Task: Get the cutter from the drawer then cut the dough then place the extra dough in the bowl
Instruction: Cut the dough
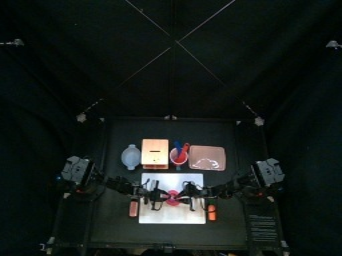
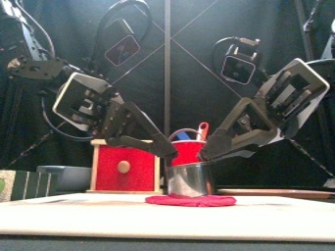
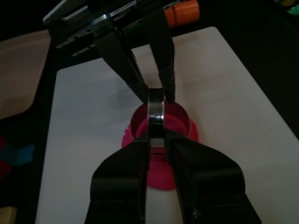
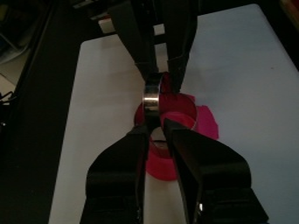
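The round metal cutter stands upright on the flat pink dough, in the middle of the white cutting board at the table's front. The left gripper and the right gripper meet over it from opposite sides, and each pair of jaws is pinched onto the cutter's arched handle. Behind the board stand the blue-grey bowl, wooden box, red cup and pink tray.

Booth dim, black curtains swallow light. White cutting board brightest patch on tabletop. Glint on metal cutter rim. Left fingers near-black silhouettes, faint sheen along edges.
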Available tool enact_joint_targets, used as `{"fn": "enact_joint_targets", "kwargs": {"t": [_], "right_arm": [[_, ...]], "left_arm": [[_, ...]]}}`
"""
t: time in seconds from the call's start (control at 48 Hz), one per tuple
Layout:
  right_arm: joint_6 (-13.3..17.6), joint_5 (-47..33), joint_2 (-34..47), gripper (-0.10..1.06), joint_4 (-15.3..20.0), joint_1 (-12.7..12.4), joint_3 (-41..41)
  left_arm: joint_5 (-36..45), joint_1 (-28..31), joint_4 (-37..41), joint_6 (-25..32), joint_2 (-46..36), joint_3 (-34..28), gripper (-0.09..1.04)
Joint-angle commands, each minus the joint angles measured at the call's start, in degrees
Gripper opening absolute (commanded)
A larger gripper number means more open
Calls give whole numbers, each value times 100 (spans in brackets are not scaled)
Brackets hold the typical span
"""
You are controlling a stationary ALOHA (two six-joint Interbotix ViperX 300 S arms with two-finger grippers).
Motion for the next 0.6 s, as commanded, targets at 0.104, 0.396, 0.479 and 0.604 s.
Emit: {"fn": "enact_joint_targets", "kwargs": {"t": [0.104,0.396,0.479,0.604], "right_arm": [[18,316,-97,60,0,-202,-35],[9,448,-70,60,-18,-193,-70],[9,448,-53,60,-18,-202,-70],[9,448,-35,60,-18,-202,-70]], "left_arm": [[-44,-114,18,9,-193,-123,59],[88,-114,18,0,-88,-132,59],[211,-114,26,-9,-53,-132,58],[325,-114,18,-9,44,-132,53]]}}
